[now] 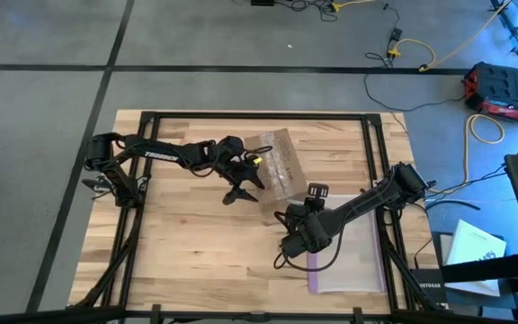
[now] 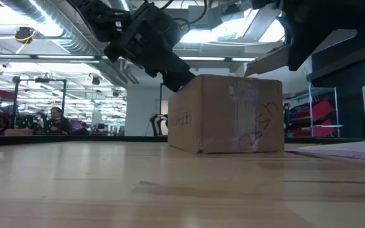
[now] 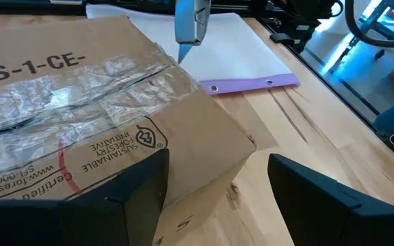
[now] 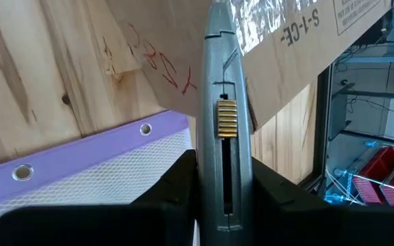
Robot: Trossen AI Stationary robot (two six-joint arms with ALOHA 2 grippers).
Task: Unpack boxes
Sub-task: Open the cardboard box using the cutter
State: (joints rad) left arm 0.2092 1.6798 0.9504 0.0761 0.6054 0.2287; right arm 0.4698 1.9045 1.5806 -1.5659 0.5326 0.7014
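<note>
Bracing the cardboard box is the left gripper, which sits at the box's near-left corner with its fingers apart, straddling that corner without pinching it. The box stands closed on the desk toward the far middle, its top seam sealed with clear tape that runs along its long axis. The right gripper is clamped on a small grey knife-like tool, whose tip hangs just above the box's right end, at the edge nearest the clear plastic bag with a purple zip edge. The blade looks roughly in line with the tape, so the right arm is the one placed to slit it.
</note>
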